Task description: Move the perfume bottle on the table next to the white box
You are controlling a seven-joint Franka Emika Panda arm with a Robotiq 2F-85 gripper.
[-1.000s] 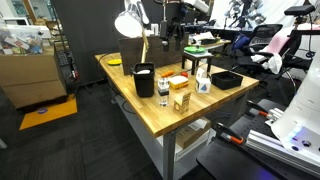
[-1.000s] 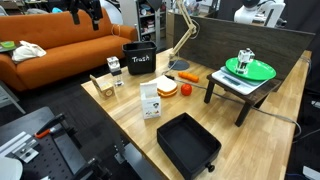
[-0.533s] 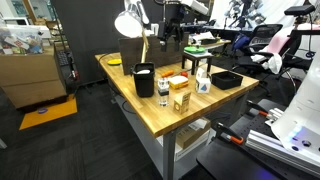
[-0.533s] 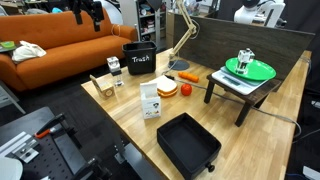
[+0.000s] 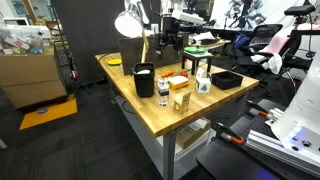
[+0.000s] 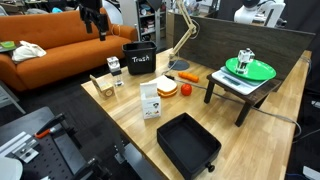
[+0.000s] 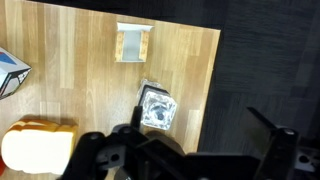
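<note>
The perfume bottle (image 5: 163, 94) is a small clear-glass bottle with a dark band around its middle. It stands near the table edge between the black cup (image 5: 144, 80) and a yellow-orange carton (image 5: 181, 100). It also shows in an exterior view (image 6: 116, 71) and from above in the wrist view (image 7: 157, 108). The white box (image 5: 203, 82) stands upright further along the table (image 6: 150, 101); its corner shows in the wrist view (image 7: 10, 72). My gripper (image 5: 168, 42) hangs high above the table (image 6: 95, 16), open and empty, its dark fingers (image 7: 190, 150) framing the bottle from above.
A flat yellow and white thing (image 5: 176, 81) lies behind the carton. A black tray (image 6: 188, 146) sits near the table end. The black "Trash" cup (image 6: 139, 60), a lamp (image 5: 130, 22), a carrot (image 6: 190, 76) and a green plate on a small stand (image 6: 250, 68) are nearby. The table edge drops off right of the bottle (image 7: 215, 90).
My gripper has come down a little and shifted slightly over the table. Nothing on the table has moved.
</note>
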